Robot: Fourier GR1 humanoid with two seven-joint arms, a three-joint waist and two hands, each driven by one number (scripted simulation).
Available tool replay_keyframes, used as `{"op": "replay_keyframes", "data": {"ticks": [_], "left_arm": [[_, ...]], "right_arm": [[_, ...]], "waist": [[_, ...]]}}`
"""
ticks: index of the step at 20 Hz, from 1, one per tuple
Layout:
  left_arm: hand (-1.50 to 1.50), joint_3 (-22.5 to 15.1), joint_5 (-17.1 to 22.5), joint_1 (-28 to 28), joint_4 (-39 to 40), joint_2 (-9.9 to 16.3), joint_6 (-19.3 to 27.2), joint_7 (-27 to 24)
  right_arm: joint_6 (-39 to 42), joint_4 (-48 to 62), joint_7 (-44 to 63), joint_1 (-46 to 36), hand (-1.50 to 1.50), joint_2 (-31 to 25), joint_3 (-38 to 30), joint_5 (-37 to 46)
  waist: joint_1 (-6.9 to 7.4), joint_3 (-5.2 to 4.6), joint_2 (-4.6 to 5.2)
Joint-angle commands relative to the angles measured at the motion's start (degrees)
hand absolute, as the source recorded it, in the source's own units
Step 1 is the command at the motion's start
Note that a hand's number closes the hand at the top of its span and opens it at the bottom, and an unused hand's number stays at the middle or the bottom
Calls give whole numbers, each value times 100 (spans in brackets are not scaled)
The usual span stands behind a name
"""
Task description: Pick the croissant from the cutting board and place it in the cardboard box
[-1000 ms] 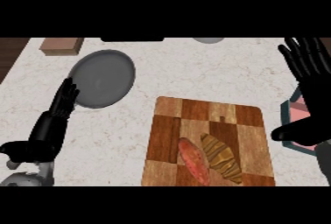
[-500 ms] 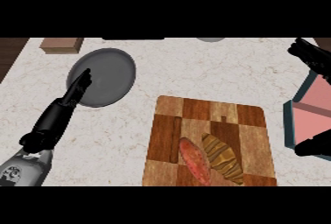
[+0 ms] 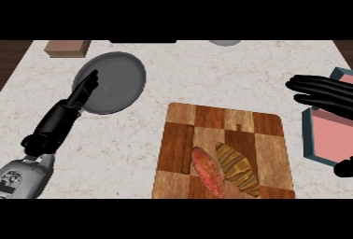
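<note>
A brown striped croissant (image 3: 239, 169) lies on the lower right part of the checkered wooden cutting board (image 3: 207, 126), touching a reddish oblong food (image 3: 207, 172) on its left. My right hand (image 3: 321, 91) is open at the right edge, fingers pointing left, above and to the right of the board and well apart from the croissant. Its thumb (image 3: 343, 168) shows lower down. Under that hand sits a box (image 3: 312, 148) with a teal rim and pink inside. My left hand (image 3: 77, 99) is open, its straight fingers lying over the edge of a grey plate (image 3: 121, 74).
A small brown block (image 3: 67, 47) stands at the counter's far left corner. A grey round object (image 3: 225, 42) peeks in at the far edge. Pale speckled counter (image 3: 228, 74) shows between the plate and the right hand.
My left arm has stretched up and to the right, bringing its fingers over the grey plate. The right hand has turned from fingers-up to pointing left over the box. The croissant has not moved.
</note>
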Motion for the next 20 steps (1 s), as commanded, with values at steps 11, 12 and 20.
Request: {"op": "replay_keyframes", "data": {"ticks": [11, 12, 20], "left_arm": [[0, 251, -100, -7, 39, -88, -261, 45], [0, 129, -298, 73, 151, -232, -124, -168], [0, 324, -465, 106, -212, -389, -279, 212]], "right_arm": [[939, -2645, 2498, 350, -150, -58, 1319, 1711], [919, -2901, 2898, 463, -150, 130, 1603, 1901], [1466, -2707, 3573, 568, -150, 1034, 2360, 2680]], "waist": [[-31, -5, -19], [-42, -7, -19], [23, 0, -6]]}}
